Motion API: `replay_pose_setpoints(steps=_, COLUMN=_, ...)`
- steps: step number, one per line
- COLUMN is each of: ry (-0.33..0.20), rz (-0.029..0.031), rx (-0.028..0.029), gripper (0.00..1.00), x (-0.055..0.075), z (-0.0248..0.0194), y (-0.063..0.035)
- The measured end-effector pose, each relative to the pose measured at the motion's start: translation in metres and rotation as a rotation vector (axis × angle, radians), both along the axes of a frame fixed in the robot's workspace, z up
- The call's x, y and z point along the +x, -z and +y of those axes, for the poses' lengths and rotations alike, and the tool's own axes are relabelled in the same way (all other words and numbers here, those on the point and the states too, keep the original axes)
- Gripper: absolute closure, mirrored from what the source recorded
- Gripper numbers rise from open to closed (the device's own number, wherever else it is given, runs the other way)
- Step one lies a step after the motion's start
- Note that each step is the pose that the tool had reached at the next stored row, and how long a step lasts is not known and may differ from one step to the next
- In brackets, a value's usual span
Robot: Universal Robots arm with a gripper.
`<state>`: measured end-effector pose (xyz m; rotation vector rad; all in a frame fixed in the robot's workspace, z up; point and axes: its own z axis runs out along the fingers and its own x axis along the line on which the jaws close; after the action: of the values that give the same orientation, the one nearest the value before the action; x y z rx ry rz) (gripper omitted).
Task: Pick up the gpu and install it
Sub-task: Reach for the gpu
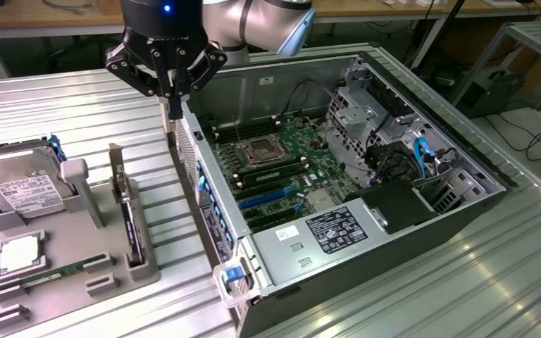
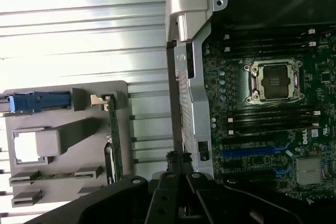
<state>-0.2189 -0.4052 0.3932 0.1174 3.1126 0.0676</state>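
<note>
The gpu (image 1: 126,211) stands on edge in a slot of the grey holder (image 1: 73,282), its silver bracket pointing up; in the wrist view the gpu (image 2: 113,140) is a thin green strip. My gripper (image 1: 170,113) hangs shut above the rear wall of the open computer case (image 1: 411,232), up and to the exterior view's right of the gpu, with nothing between its fingers. The wrist view has the gripper (image 2: 176,157) over the case's rear edge. Blue expansion slots (image 1: 265,198) on the motherboard (image 1: 275,151) lie bare.
In the grey holder are also a silver hard drive (image 1: 22,184), a processor chip (image 1: 19,253) and a narrow memory stick (image 1: 59,272). The case lies on a ribbed metal table (image 1: 82,105). A power supply (image 1: 332,232) and drive cages (image 1: 383,120) stand inside the case.
</note>
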Motion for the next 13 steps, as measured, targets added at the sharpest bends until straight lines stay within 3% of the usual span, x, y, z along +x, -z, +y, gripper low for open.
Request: replay_pose_setpoints(steps=13, ry=0.000, rz=0.0000, rx=0.0000, gripper=0.89, x=-0.012, z=-0.0007, y=0.0000)
